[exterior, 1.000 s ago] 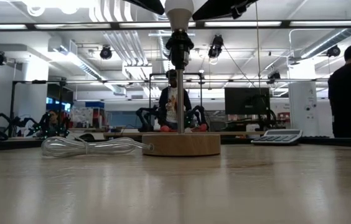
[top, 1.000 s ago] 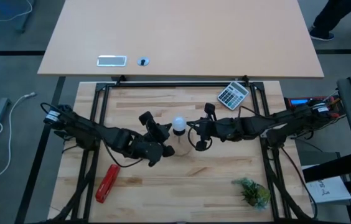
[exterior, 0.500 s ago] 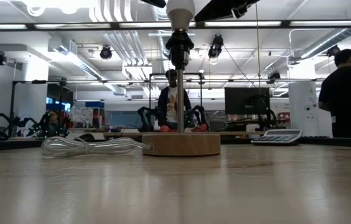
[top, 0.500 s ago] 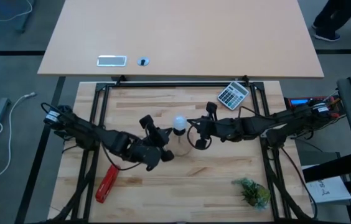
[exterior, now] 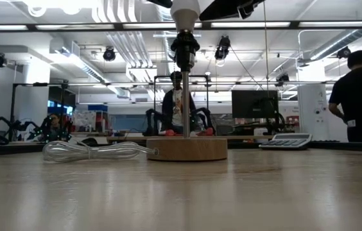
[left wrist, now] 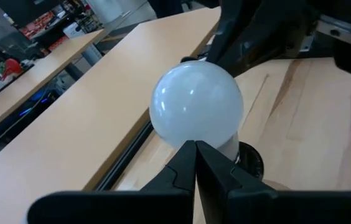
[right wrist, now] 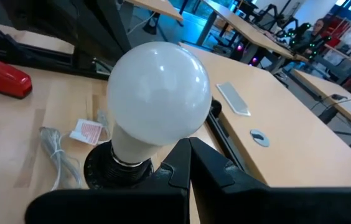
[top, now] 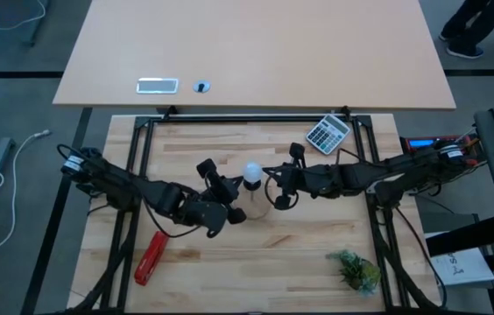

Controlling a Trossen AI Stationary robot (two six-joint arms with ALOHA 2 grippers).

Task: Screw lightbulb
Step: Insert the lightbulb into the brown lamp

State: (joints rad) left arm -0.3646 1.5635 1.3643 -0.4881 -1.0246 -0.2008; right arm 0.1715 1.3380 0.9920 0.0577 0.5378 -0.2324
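We see the lightbulb [top: 252, 172] near the middle of the high view, sitting on top of a black socket [exterior: 185, 46] on a thin post. The post stands on a round wooden base [exterior: 187, 149] on the bench [top: 256, 262], so the socket stays up and steady for turning. The bulb looks already seated in the socket, which we judge from both wrist views.

Our left hand [top: 228, 203] waits just lower left of the bulb. Its fingers [left wrist: 188, 165] are pressed together and hold nothing. Our right hand [top: 279, 188] waits just to the right of the bulb, also clenched on nothing.

Both hands point at the bulb from two sides, so either could grab it for another twist.

A red tool [top: 151, 257] lies at lower left, a calculator [top: 327, 134] at upper right, out of the way.
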